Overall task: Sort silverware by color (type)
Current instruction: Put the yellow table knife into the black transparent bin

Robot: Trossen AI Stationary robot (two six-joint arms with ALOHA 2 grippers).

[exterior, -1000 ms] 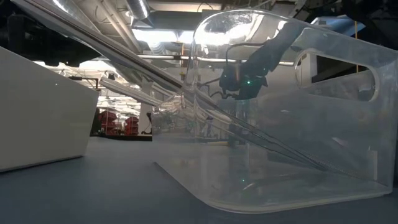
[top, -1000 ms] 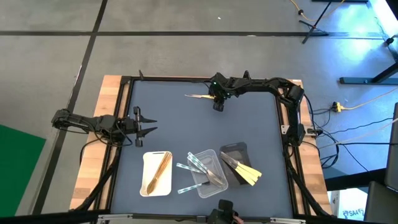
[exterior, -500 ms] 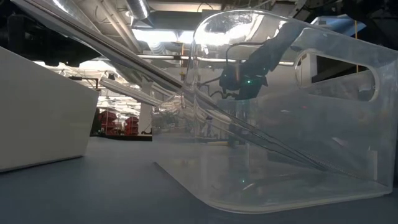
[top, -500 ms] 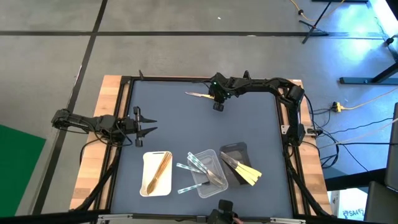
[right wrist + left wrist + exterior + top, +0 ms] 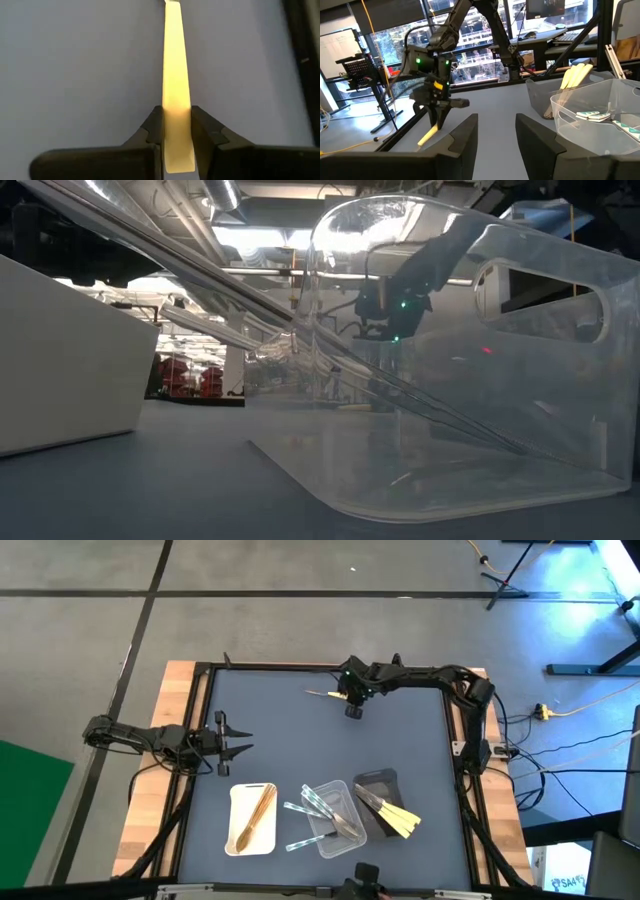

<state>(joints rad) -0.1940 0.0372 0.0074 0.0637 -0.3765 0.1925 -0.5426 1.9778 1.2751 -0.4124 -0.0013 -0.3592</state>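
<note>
The yellow utensil (image 5: 322,695) was carried a little rightward from where it was a second before, with the right gripper (image 5: 343,697). It was pinched between the right fingers (image 5: 152,127) by its handle, above the table's (image 5: 300,755) far middle. The left gripper (image 5: 240,737) was held spread at the left edge. Wooden utensils (image 5: 257,817) were seen in the white tray (image 5: 236,796), teal-and-white-handled ones (image 5: 320,802) in the clear tray (image 5: 338,843), yellow ones (image 5: 398,819) on the black tray (image 5: 377,779).
</note>
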